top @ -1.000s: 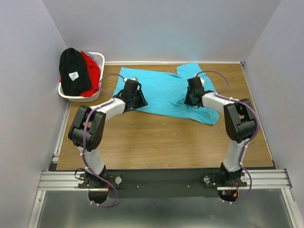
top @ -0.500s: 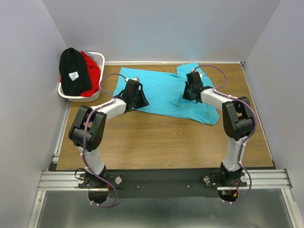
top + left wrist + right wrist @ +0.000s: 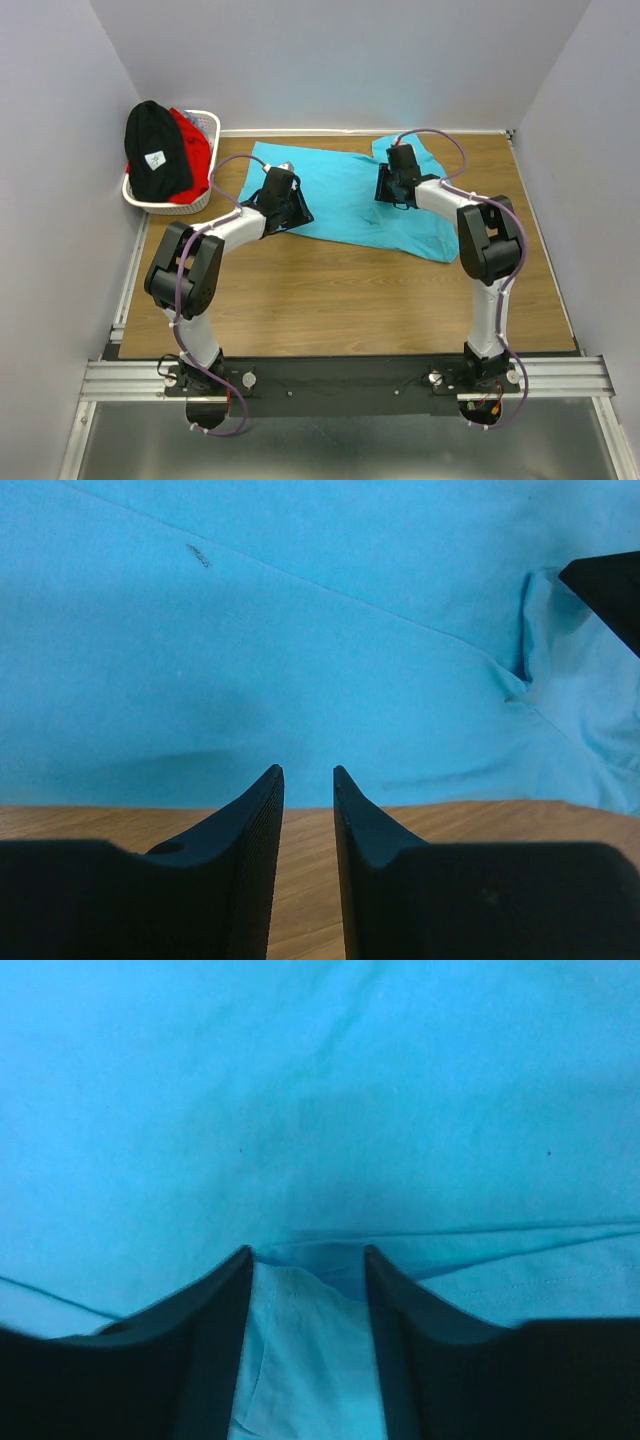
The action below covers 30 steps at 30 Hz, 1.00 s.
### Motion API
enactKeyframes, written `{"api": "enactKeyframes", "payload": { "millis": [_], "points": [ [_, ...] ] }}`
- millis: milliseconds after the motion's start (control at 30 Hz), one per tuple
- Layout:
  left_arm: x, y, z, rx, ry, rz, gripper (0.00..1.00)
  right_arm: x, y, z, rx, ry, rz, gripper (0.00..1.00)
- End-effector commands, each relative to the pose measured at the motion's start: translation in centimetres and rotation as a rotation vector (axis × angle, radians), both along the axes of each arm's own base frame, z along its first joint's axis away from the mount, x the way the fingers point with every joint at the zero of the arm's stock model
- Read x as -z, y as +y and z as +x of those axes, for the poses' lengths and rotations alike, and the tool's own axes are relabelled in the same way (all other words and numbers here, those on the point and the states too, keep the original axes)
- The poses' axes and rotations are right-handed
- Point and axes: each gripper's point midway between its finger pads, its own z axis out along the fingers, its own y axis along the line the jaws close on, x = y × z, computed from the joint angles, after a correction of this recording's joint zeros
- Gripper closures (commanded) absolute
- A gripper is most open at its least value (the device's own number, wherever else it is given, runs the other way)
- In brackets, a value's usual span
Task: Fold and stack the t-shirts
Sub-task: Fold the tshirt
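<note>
A turquoise t-shirt (image 3: 340, 190) lies spread at the back of the table; it fills the left wrist view (image 3: 300, 630) and the right wrist view (image 3: 320, 1090). My left gripper (image 3: 298, 212) hovers at its front-left hem, its fingers (image 3: 308, 772) a narrow gap apart with only wood between them. My right gripper (image 3: 385, 190) is over the shirt's right part, its fingers (image 3: 308, 1255) parted around a raised, paler fold of the cloth (image 3: 300, 1360). A black t-shirt (image 3: 155, 150) with a white label and a red t-shirt (image 3: 193, 150) lie in the basket.
The white lattice basket (image 3: 205, 118) stands at the back left corner against the wall. Bare wooden tabletop (image 3: 340, 290) lies in front of the shirt. Walls close in on the left, back and right. The right gripper's black body shows in the left wrist view (image 3: 610, 590).
My right gripper has moved back and to the left over the turquoise shirt. The left arm has not moved.
</note>
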Motion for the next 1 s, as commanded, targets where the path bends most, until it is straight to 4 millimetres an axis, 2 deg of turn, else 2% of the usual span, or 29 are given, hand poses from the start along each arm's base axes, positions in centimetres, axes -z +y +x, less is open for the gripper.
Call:
{"api": "enactKeyframes", "payload": {
  "millis": [0,67,100,133,167,200,233,300,333,367,400,433,500,567,600,700,833,967],
  "points": [
    [-1.9,0.2,0.5,0.003,-0.044,-0.008,0.65,-2.1,0.5,1.8,-0.030,-0.066,-0.001,0.40],
    [-2.0,1.0,0.7,-0.015,-0.038,-0.004,0.65,-2.8,0.0,1.8,-0.007,-0.081,-0.011,0.33],
    [-2.2,1.5,1.0,-0.028,-0.040,-0.003,0.65,-4.3,-0.5,1.7,0.021,-0.105,-0.010,0.26],
    [-2.3,2.1,1.2,-0.048,-0.038,0.003,0.65,-4.9,-0.8,1.5,0.037,-0.117,-0.006,0.25],
    [-2.3,3.3,1.7,-0.077,-0.031,0.007,0.65,-4.4,-1.8,0.6,0.068,-0.100,-0.022,0.25],
    [-2.6,3.8,2.0,-0.090,-0.033,0.003,0.65,-6.5,-2.1,0.0,0.102,-0.127,0.007,0.22],
    [-2.6,5.1,2.5,-0.121,-0.026,0.008,0.65,-5.4,-2.7,-1.6,0.121,-0.093,0.003,0.22],
    [-2.7,6.3,3.1,-0.159,-0.021,0.026,0.65,-5.5,-3.0,-3.5,0.164,-0.072,0.048,0.22],
    [-2.4,7.2,3.3,-0.196,-0.006,0.045,0.65,-6.9,-3.3,-4.4,0.179,-0.089,0.074,0.22],
    [-2.5,7.9,3.8,-0.217,-0.011,0.047,0.65,-5.1,-4.0,-6.3,0.201,-0.045,0.063,0.22],
    [-2.1,8.2,4.1,-0.226,-0.004,0.050,0.65,-5.0,-4.1,-7.1,0.226,-0.032,0.088,0.22],
    [-2.0,8.7,4.3,-0.242,0.000,0.059,0.65,-6.0,-4.2,-7.8,0.234,-0.047,0.116,0.22],
    [-1.6,9.4,5.0,-0.267,0.005,0.067,0.65,-4.5,-5.0,-9.9,0.274,-0.013,0.117,0.22],
    [-1.3,9.5,5.3,-0.272,0.009,0.068,0.66,-4.5,-5.9,-10.8,0.312,-0.023,0.109,0.21],
    [-1.3,9.6,5.6,-0.284,0.007,0.071,0.66,-3.6,-6.8,-11.5,0.339,-0.011,0.077,0.20],
    [0.1,10.4,5.6,-0.325,0.033,0.096,0.66,-2.7,-7.8,-12.3,0.382,0.005,0.076,0.18],
    [2.2,11.7,5.3,-0.388,0.072,0.090,0.67,-0.1,-9.0,-13.5,0.435,0.071,0.077,0.15],
    [4.1,12.7,4.5,-0.423,0.111,0.084,0.67,1.8,-10.4,-14.1,0.486,0.122,0.069,0.07]
  ]
}}
